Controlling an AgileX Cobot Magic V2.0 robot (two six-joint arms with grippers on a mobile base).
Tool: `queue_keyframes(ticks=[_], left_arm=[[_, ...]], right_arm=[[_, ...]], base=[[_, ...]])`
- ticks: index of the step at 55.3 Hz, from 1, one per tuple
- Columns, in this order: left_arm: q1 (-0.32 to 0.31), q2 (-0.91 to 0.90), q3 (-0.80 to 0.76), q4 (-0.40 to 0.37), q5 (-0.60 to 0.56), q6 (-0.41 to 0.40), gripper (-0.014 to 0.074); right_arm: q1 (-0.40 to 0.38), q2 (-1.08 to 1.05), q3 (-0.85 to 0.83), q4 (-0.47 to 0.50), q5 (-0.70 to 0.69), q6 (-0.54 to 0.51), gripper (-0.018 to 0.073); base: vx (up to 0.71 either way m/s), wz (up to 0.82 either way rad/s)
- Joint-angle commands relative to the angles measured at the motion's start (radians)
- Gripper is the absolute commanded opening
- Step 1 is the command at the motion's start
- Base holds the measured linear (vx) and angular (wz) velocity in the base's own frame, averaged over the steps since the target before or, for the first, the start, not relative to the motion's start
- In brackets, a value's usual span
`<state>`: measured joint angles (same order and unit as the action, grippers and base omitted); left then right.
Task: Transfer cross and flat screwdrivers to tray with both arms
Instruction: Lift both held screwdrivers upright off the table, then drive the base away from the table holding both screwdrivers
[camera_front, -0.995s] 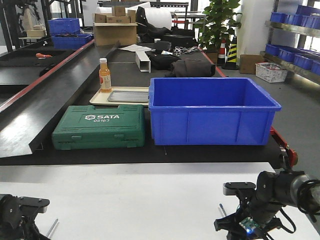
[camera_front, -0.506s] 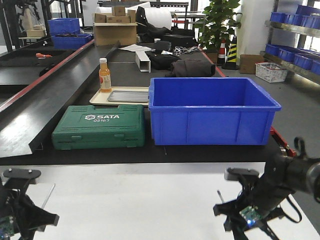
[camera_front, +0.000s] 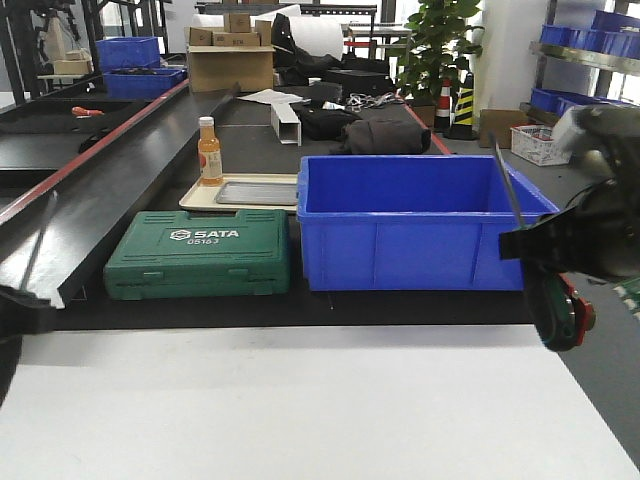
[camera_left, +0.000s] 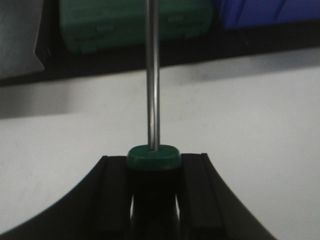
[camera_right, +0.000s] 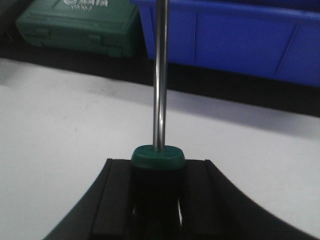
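Your left gripper (camera_left: 153, 167) grips the left screwdriver (camera_left: 152, 90) by its handle, and your right gripper (camera_right: 158, 167) grips the right screwdriver (camera_right: 160, 85) likewise, both shafts pointing straight ahead. The tray (camera_front: 195, 200) lies ahead of both, beyond the green case (camera_front: 200, 255), probably nearer your left arm

Blue bin (camera_front: 425, 225), white table (camera_front: 300, 410), green-collared screwdriver (camera_right: 159, 100)

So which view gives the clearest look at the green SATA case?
The exterior front-facing view: the whole green SATA case shows, logo readable, beside the blue bin. The left wrist view catches only a blurred strip behind its held screwdriver; the right wrist view, just the front part, cut off at the top.
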<state>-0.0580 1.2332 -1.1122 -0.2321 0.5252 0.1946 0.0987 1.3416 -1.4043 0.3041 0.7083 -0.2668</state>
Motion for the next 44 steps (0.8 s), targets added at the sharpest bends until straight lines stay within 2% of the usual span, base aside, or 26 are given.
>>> queue_keyframes(ticks=[1,8,15,22,31,39,44], left_arm=[[-0.004,-0.120,-0.026,-0.060,-0.094,0.003,-0.0006],[-0.004,-0.225,-0.026,-0.062,-0.075,0.007,-0.0006],[-0.004,-0.296,-0.025,-0.066,0.000,0.055,-0.0006],[-0.004,-0.347,0.004,-0.112,0.009,0.091,-0.0004],[-0.004,-0.433,0.105,-0.177,-0.036,0.169,-0.0003],[-0.004,-0.483,0.165,-0.190,-0.052,0.169,-0.0003],[-0.004,-0.492,0.176,-0.189,-0.020,0.167,-0.0003]], right_arm=[[0.001,-0.107,0.000,0.003,-0.088,-0.010,-0.0011],[0.001,-0.276,0.158,0.001,-0.179,-0.019,-0.0011],[0.001,-0.431,0.312,0.001,-0.293,-0.057,-0.0011],[0.001,-0.530,0.409,0.001,-0.302,-0.058,-0.0008],[0.001,-0.576,0.454,0.001,-0.303,-0.058,-0.0008],[0.001,-0.586,0.454,0.001,-0.298,-0.058,-0.0008],[0.001,-0.586,0.454,0.001,-0.296,-0.058,-0.0008]], base=[[0.00,0.00],[0.00,0.00],[0.00,0.00],[0.00,0.00],[0.00,0.00],[0.00,0.00],[0.00,0.00]])
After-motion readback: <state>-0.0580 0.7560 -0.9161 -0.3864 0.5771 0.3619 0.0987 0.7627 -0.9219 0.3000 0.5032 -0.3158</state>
